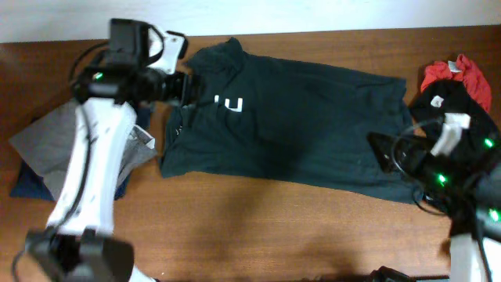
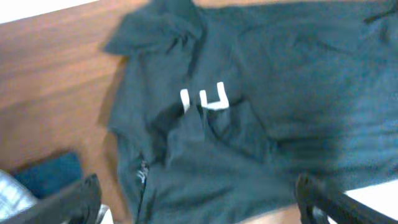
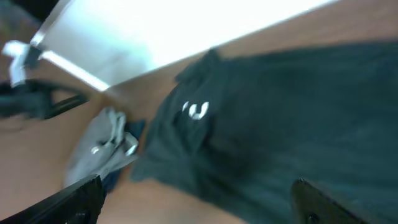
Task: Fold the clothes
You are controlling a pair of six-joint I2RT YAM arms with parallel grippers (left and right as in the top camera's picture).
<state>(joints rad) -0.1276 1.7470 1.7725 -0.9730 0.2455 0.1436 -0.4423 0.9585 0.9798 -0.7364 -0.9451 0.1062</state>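
T-shirt (image 1: 313, 133): very dark green. It lies across the middle of the table (image 1: 235, 227), long axis left-right, mostly flat. The left end is rumpled, with fabric doubled over on itself. The white letters (image 2: 205, 99) are mostly swallowed by a fold. Only a bar and a U-like shape show, so the word is unreadable. A sleeve sticks out at the top left edge. The shirt's lower right corner is cut off by the right arm in the overhead view.

Both wrist views are blurred, so there is no fine detail on seams or hem.

Left gripper (image 2: 198, 186): fingers spread wide, nothing between them. It sits over the rumpled left end near the letters. In the overhead view the tips merge with the dark cloth, but they don't touch it.

Right gripper (image 3: 196, 186): fingers also wide apart and empty, at the shirt's right end. The whole gripper is in frame.

Other clothes:
- A grey garment (image 1: 55, 141) lies at the left edge, partly under the left arm.
- A navy garment (image 1: 27, 186) is beneath it, with only its edge showing.
- A red garment (image 1: 462, 74) is bunched at the top right.
- A black garment (image 1: 438, 98) lies just beside the red one, partly hidden by the right arm.
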